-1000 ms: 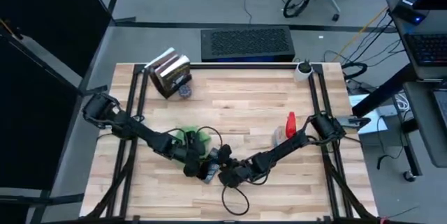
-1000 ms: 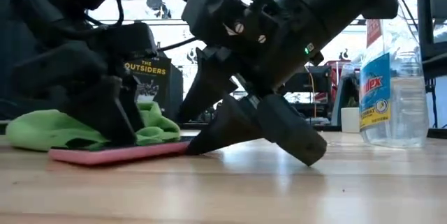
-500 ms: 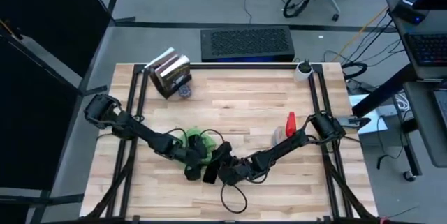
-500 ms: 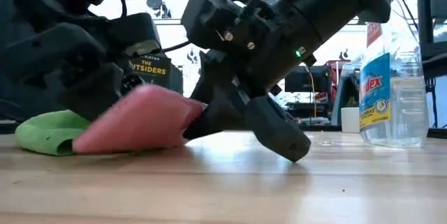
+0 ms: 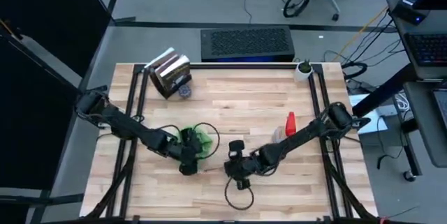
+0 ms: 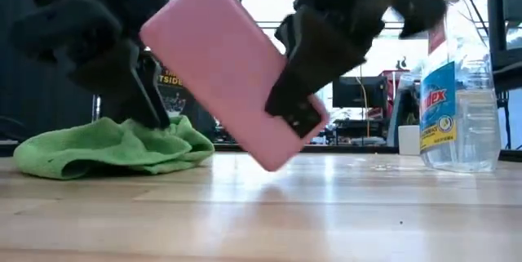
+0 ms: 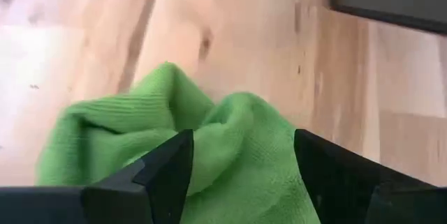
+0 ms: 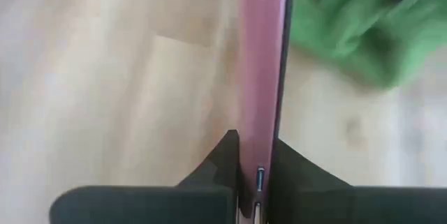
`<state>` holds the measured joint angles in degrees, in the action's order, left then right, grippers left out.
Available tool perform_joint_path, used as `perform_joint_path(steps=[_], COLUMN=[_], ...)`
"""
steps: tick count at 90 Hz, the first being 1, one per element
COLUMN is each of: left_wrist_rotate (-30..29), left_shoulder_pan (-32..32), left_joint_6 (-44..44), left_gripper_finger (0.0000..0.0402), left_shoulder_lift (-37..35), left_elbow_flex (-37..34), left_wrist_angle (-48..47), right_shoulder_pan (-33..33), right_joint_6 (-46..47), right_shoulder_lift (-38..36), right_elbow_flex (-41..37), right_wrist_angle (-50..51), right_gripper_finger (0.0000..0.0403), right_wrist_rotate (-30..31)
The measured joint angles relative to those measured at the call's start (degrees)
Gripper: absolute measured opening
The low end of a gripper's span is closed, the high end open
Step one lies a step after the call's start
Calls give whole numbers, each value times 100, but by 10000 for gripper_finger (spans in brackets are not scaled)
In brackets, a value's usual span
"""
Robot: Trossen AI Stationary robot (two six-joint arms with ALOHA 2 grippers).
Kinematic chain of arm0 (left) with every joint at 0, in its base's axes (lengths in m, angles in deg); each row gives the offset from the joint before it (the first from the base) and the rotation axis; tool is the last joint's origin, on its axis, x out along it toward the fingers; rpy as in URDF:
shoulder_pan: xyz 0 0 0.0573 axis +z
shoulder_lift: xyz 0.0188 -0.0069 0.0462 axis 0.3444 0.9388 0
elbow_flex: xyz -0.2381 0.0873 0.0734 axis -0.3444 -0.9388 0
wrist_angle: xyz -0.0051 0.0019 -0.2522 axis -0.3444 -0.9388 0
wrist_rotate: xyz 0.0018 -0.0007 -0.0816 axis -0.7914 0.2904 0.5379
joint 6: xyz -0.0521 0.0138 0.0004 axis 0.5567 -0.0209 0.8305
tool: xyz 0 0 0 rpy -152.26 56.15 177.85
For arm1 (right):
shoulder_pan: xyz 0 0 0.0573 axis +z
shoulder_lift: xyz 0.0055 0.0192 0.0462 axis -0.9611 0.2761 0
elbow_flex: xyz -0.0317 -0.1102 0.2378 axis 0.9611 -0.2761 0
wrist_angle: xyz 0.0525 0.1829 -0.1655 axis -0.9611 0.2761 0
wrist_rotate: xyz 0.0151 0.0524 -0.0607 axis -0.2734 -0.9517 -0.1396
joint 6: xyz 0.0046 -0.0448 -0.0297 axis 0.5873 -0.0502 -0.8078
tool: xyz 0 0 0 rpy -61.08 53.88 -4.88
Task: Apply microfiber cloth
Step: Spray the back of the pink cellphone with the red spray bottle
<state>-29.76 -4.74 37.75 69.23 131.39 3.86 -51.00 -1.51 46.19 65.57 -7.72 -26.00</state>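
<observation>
Overhead, left gripper (image 5: pixel 190 155) straddles crumpled, ribbed microfiber cloth (image 7: pixel 209 147); right gripper (image 6: pixel 285 103) pinches flat pink phone (image 6: pixel 232 70).

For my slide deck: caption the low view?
Right pincer lifts the pink-cased device tilted above the table while the left pincer reaches the green microfiber cloth.

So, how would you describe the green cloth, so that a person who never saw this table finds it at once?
Start at the wooden table and go to its front-left part, where the left arm's tool hangs over it. The cloth lies there crumpled on the wood. It is the only bright green, soft thing; the phone nearby is pink and stiff, the spray bottle clear.
</observation>
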Motion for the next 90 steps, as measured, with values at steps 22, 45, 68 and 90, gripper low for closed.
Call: perform_joint_path(steps=[22, 45, 68, 90], left_wrist_rotate=[-139, -426, -442, -450], left_shoulder_pan=[-49, -201, -210, -210], left_joint_6=[-20, -45, -113, -155], left_gripper_finger=[232, 232, 232, 232], left_shoulder_lift=[-367, -308, -304, -306], left_elbow_flex=[7, 7, 4, 4], left_wrist_angle=[-80, -28, -16, -8], right_shoulder_pan=[-818, -1687, -2271, -2568], right_joint_6=[1479, 1837, 1890, 1842], right_shoulder_lift=[58, 217, 575, 743], right_elbow_flex=[7, 13, 24, 24], right_wrist_angle=[193, 567, 604, 498], right_gripper_finger=[15, 15, 22, 71], right_wrist_rotate=[-2398, -3470, -4447, -4388])
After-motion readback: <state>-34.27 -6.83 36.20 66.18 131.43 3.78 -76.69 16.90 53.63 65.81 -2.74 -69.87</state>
